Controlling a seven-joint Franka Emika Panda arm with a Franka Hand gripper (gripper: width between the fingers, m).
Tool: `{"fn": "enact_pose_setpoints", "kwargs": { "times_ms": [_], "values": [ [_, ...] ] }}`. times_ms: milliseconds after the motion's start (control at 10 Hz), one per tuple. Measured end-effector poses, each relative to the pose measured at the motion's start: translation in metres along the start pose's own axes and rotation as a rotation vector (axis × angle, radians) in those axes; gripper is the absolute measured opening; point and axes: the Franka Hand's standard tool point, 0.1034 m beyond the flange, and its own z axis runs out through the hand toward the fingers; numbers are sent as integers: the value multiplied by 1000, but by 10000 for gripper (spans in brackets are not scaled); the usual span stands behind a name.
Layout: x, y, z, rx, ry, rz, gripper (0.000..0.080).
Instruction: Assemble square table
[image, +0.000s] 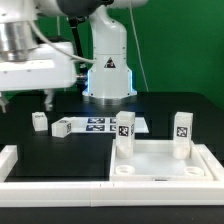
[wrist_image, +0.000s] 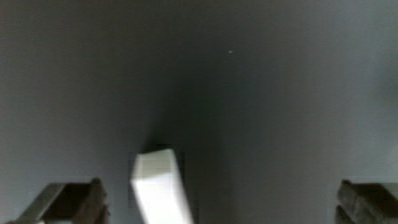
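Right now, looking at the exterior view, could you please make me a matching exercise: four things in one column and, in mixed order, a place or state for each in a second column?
Things:
1. marker board
2. tabletop
3. leftmost leg
4. leg beside the marker board

Places or states:
A. lies on its side
B. carries two upright legs
C. flat, directly before the robot base
D. lies alone on the black table

Pairs: 1-C, 2-B, 3-D, 4-A

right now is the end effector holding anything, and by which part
nothing is held: the end effector is open, and a white leg shows between its fingers, touching neither
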Motion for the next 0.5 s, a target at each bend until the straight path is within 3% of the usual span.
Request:
{"fn": "enact_pose_setpoints", "kwargs": {
  "times_ms": [400, 500],
  "values": [
    [-5, -5, 4, 10, -34, 108, 648],
    [-23, -7, 12, 35, -131, 156, 648]
  ]
}}
